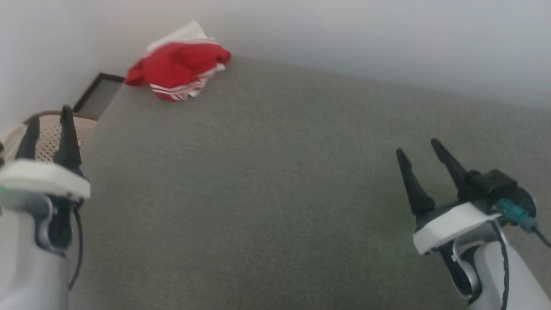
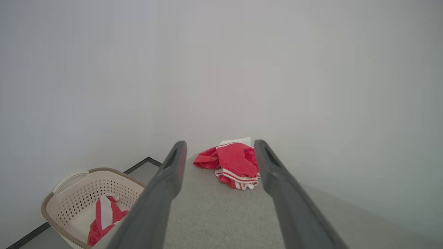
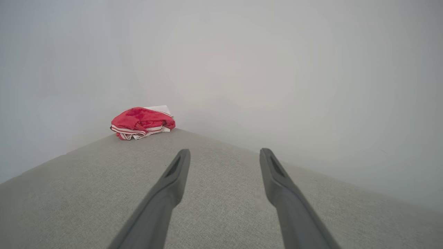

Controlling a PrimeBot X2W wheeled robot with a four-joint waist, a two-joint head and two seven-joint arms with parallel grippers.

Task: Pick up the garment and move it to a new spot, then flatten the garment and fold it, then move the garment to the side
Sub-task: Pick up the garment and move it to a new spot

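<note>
The red garment [image 1: 178,64] lies crumpled in the far left corner of the grey surface [image 1: 275,193], against the wall, with white red-striped trim showing at its front. The left wrist view shows the garment [image 2: 235,162] far ahead between the fingers, and the right wrist view has the garment [image 3: 142,121] at the far left. My left gripper [image 1: 48,125] is at the lower left, open and empty, well short of it. My right gripper [image 1: 419,148] is at the lower right, open and empty, far from it.
A cream perforated laundry basket [image 2: 83,197] stands on the floor left of the surface, holding another red-and-white cloth [image 2: 104,218]. White walls close the far side and the left. A dark floor strip [image 1: 97,92] runs along the wall beside the surface.
</note>
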